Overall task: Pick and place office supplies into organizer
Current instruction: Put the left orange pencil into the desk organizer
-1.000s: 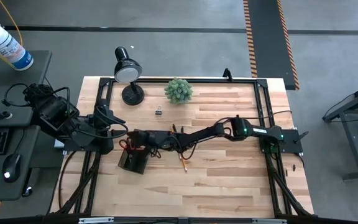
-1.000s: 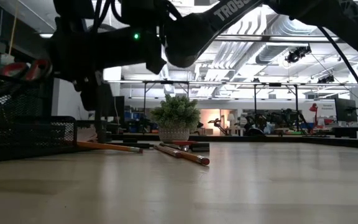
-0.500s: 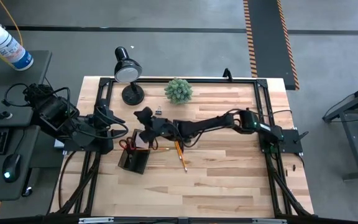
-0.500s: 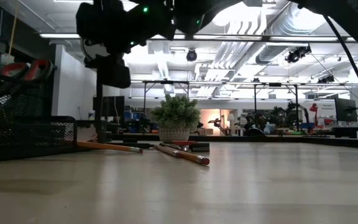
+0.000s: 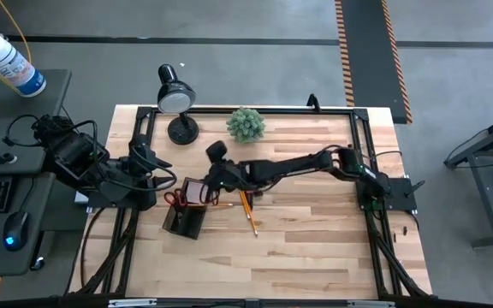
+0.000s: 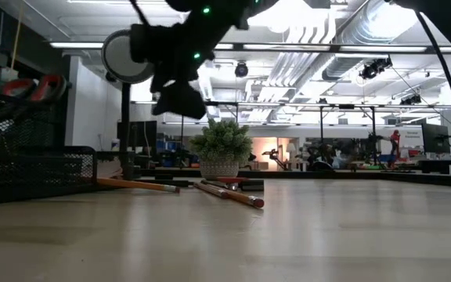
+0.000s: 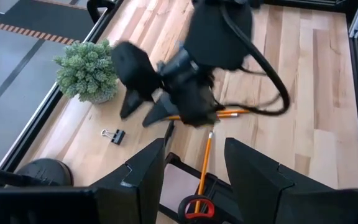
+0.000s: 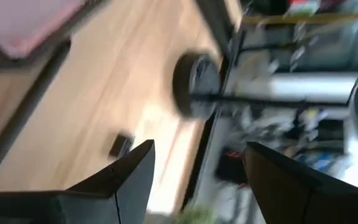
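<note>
Waiting at the left edge of the table, the left gripper (image 7: 191,168) is sitting with its jaws spread and holding nothing. Just right of it the organizer (image 5: 183,221) is standing near the table's left side, with the red-handled scissors (image 5: 172,199) and a pink sticky-note pad (image 5: 195,191) already in it. Further right, the right gripper (image 5: 215,154) is hovering above the table beyond the organizer, fingers parted and empty. Two pencils (image 5: 248,208) are lying on the wood to the near right of those jaws, one with its long axis running near to far. The binder clip (image 7: 113,134) is resting just beside the gripper, on its far-left side. Judged by reach, the right arm is nearer to both.
</note>
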`<state>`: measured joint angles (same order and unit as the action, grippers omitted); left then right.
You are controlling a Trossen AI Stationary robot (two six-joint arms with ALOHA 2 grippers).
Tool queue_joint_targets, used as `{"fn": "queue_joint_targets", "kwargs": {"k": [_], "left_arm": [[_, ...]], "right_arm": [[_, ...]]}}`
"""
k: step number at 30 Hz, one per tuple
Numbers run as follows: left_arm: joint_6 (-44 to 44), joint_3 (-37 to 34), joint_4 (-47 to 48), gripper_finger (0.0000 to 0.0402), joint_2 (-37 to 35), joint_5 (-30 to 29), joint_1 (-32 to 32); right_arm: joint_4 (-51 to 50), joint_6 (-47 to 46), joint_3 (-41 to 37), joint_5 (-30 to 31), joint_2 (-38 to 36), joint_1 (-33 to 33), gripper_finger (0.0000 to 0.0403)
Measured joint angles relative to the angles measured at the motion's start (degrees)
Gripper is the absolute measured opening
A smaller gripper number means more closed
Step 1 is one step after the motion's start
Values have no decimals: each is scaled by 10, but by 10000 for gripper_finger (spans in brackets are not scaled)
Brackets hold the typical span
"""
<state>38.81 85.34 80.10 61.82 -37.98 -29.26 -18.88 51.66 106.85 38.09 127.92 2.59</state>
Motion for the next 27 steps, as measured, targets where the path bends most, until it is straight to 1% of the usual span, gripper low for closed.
{"fn": "queue_joint_targets", "kwargs": {"k": [2,6,8,10,15,18,19,21,24,26,27], "left_arm": [[0,0,1,154,0,0,0],[0,0,1,154,0,-2,0],[0,0,1,154,0,-4,0],[0,0,1,154,0,-6,0],[0,0,1,154,0,-6,0],[0,0,1,154,0,-8,0],[0,0,0,154,0,-10,0],[0,0,0,154,0,-16,0],[0,0,0,154,2,-28,0],[0,0,-1,154,3,-34,0],[0,0,-2,154,2,-36,0]], "right_arm": [[-54,-66,0,-20,-20,-8,236],[-169,-195,-1,-118,-48,-26,236],[-186,-229,-29,-147,-62,-30,236],[-170,-234,-84,-146,-83,-31,236],[-30,-237,-254,-122,-163,-25,236],[93,-254,-350,-121,-216,-17,236],[145,-270,-379,-136,-234,-15,236],[252,-311,-431,-191,-261,-14,236],[404,-374,-495,-300,-279,-14,236],[475,-405,-522,-363,-279,-15,236],[496,-415,-529,-383,-274,-13,236]]}}
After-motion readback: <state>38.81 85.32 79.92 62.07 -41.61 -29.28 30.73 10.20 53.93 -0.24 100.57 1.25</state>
